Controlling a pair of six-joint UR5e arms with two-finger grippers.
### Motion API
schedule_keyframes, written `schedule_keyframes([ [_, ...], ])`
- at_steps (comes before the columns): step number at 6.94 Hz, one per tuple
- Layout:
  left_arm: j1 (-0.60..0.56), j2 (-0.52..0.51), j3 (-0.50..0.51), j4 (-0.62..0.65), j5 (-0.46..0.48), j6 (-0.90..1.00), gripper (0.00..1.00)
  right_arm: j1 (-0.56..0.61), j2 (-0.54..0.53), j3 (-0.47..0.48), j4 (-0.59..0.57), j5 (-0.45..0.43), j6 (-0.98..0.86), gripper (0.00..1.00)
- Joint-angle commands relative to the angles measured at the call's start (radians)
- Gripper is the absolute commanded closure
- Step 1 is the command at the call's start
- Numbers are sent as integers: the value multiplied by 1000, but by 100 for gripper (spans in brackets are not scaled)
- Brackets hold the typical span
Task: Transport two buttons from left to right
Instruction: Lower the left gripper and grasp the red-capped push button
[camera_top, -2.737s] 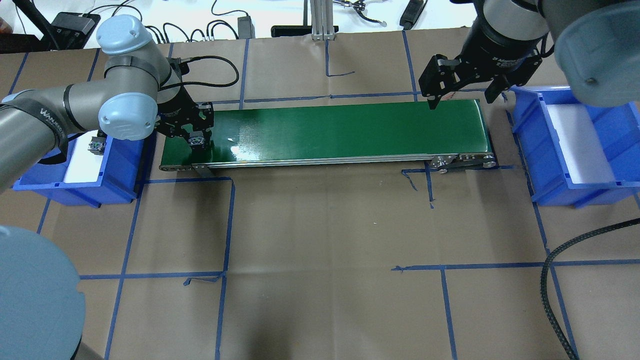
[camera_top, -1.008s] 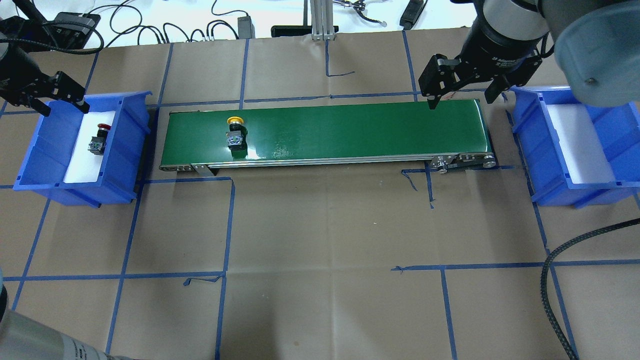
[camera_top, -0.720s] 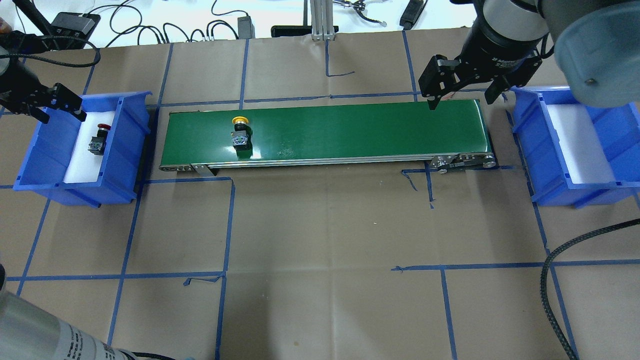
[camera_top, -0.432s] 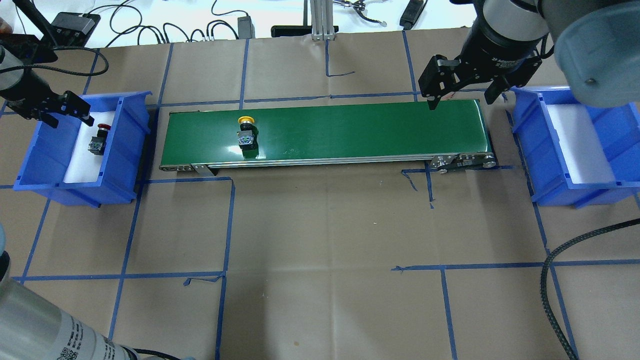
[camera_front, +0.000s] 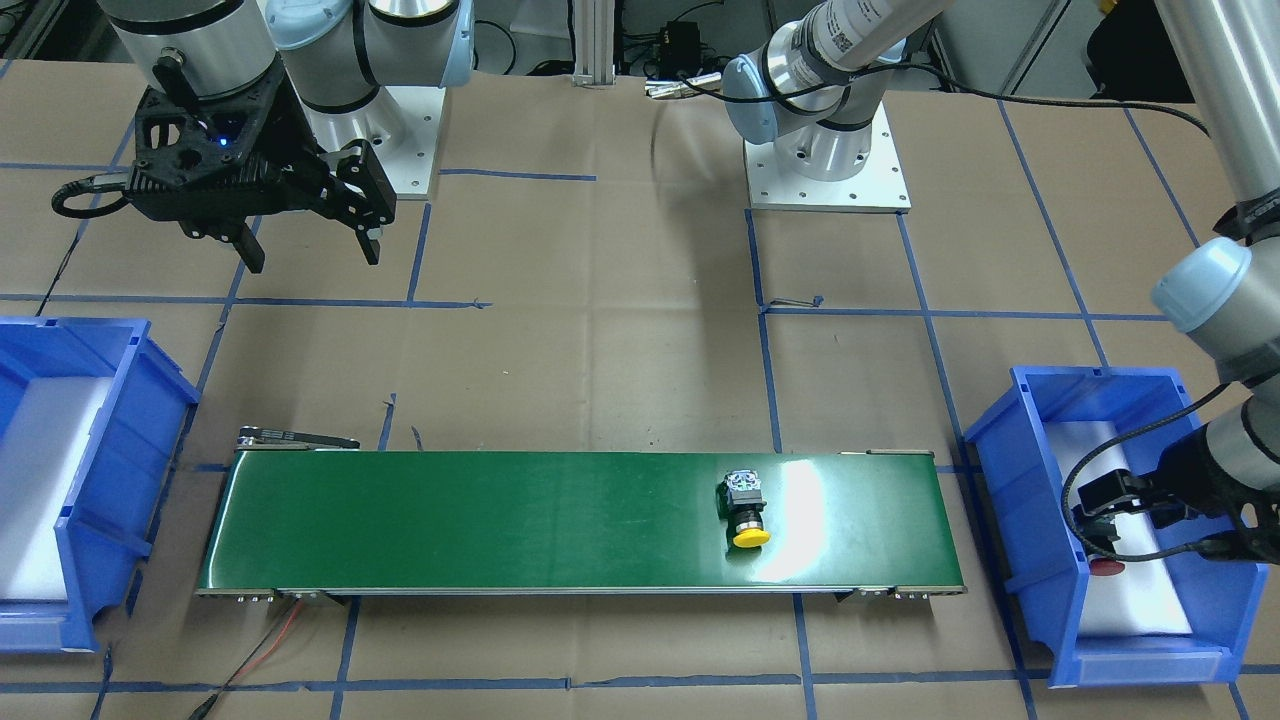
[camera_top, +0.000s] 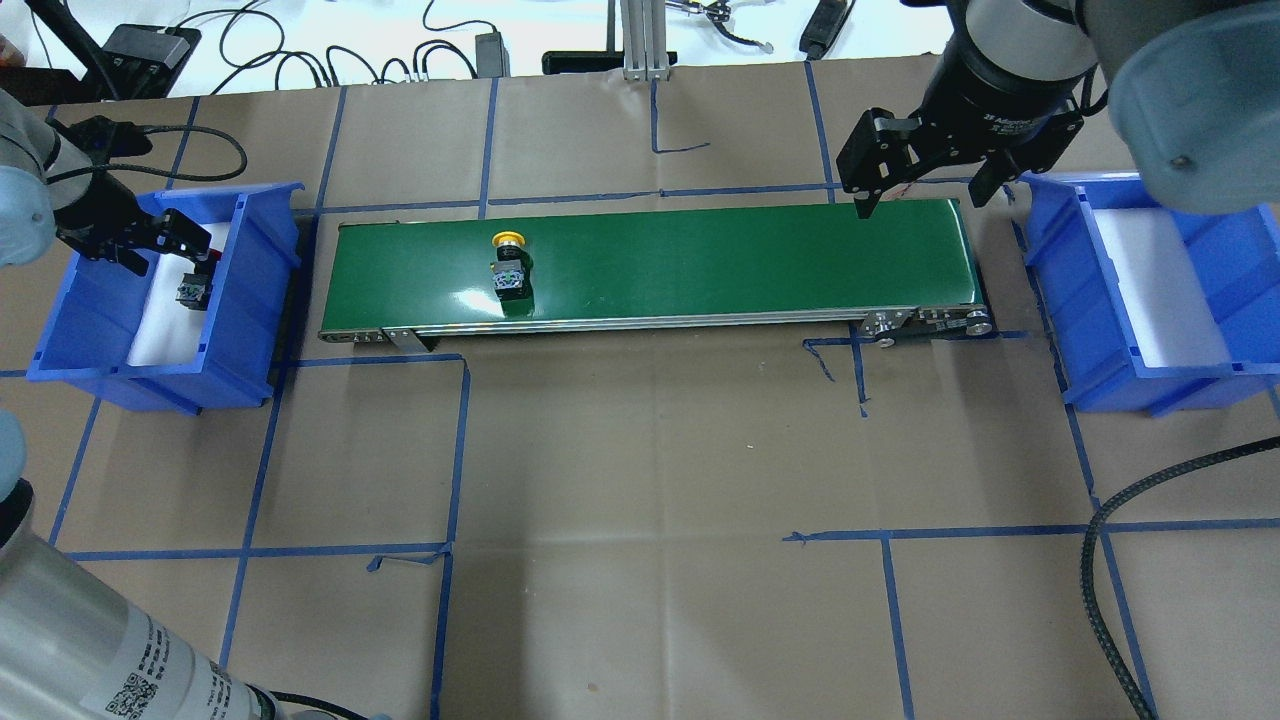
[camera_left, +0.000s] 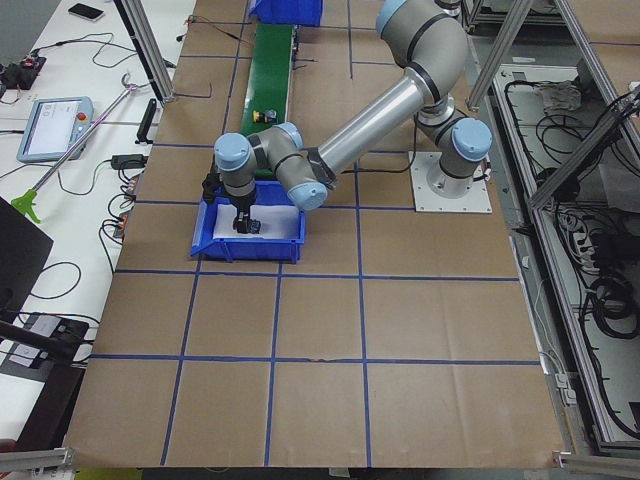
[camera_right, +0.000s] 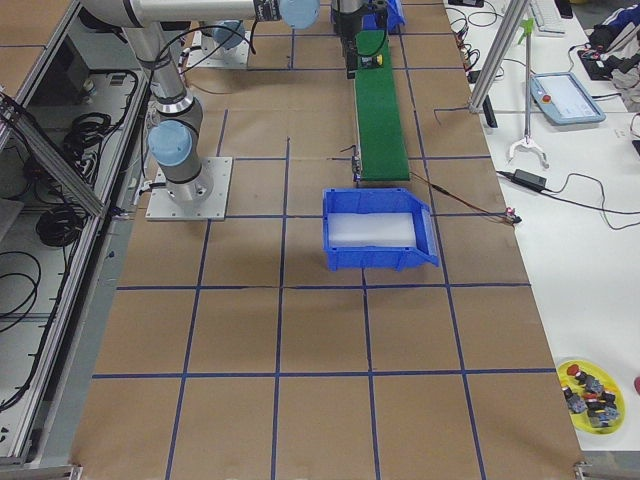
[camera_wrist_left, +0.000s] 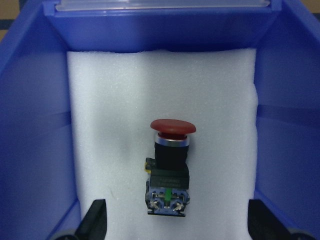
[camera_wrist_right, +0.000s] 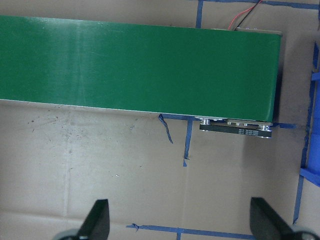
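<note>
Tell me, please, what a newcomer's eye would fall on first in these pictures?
The long green conveyor belt catches the eye, with the yellow button lying on it near its left end. The left claw hovers open over the red button in the left blue bin; the right claw hangs open near the belt's right end.

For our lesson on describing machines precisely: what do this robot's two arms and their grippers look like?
Both arms are silver-grey metal tubes with pale blue round joint caps. The left arm carries a QR-code label and a thin black cable near its wrist. The right arm has white lettering around its black wrist. The left gripper and right gripper are black, each with two angular fingers.
</note>
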Motion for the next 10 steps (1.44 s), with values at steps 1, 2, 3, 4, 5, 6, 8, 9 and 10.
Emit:
schedule_keyframes([
  [1,0,-39,-35,90,0,0,1,0,0,-2,-1,0,0,0],
  [2,0,-43,-34,92,8,0,1,0,0,-2,-1,0,0,0],
  [3,0,-43,-30,92,13,2,12,0,0,0,-1,0,0,0],
  [4,0,-44,-27,91,14,3,45,0,0,0,-1,0,0,0],
  [5,0,-44,-18,91,16,2,69,0,0,0,0,0,0,0],
  [6,0,-46,-3,85,17,0,82,0,0,1,0,0,0,0],
  [8,0,-37,2,77,28,0,93,0,0,3,2,0,0,0],
  [9,0,-21,6,71,28,2,94,0,0,1,0,0,0,0],
  [10,-5,0,26,28,28,2,94,0,0,1,2,0,1,0],
])
